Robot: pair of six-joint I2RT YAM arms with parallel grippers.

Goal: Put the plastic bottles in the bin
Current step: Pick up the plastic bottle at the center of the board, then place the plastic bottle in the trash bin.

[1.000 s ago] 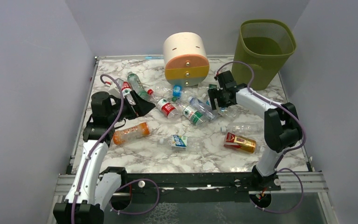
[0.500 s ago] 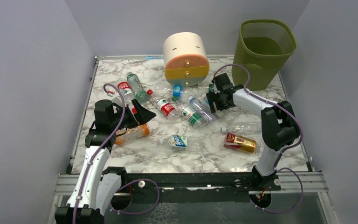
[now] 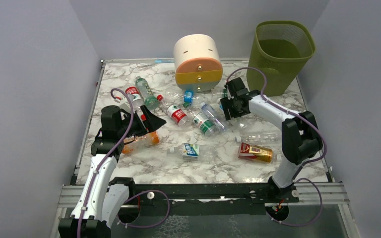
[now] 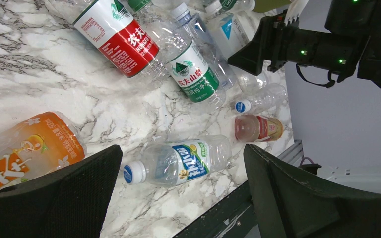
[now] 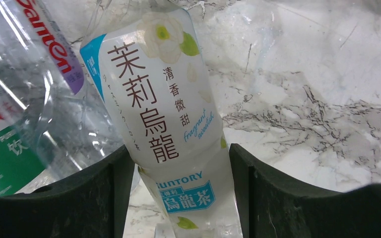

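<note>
1. Olive-green mesh at 1 o'clock of the table (image 3: 213,168): the bin (image 3: 273,74), upright, with no bottle visible inside from above.
2. Judged from that, barely begun: about a dozen plastic bottles (image 3: 204,123) lie scattered from 9 to 3 o'clock.
3. Right gripper (image 5: 178,153): clamps a white-labelled bottle (image 5: 158,99) between both fingers, at 7 o'clock of the bin; cannot tell whether lifted off the table.
4. Left gripper (image 4: 182,158): gapes wide, holds nothing, hovers at 9 o'clock by the orange bottle (image 4: 27,148), with a blue-labelled bottle (image 4: 191,159) further toward 3 o'clock.
5. Left to do: carry the clamped bottle over the rim, drop it, then fetch all the rest, including the red-gold bottle (image 3: 254,151) at 4 o'clock.
</note>
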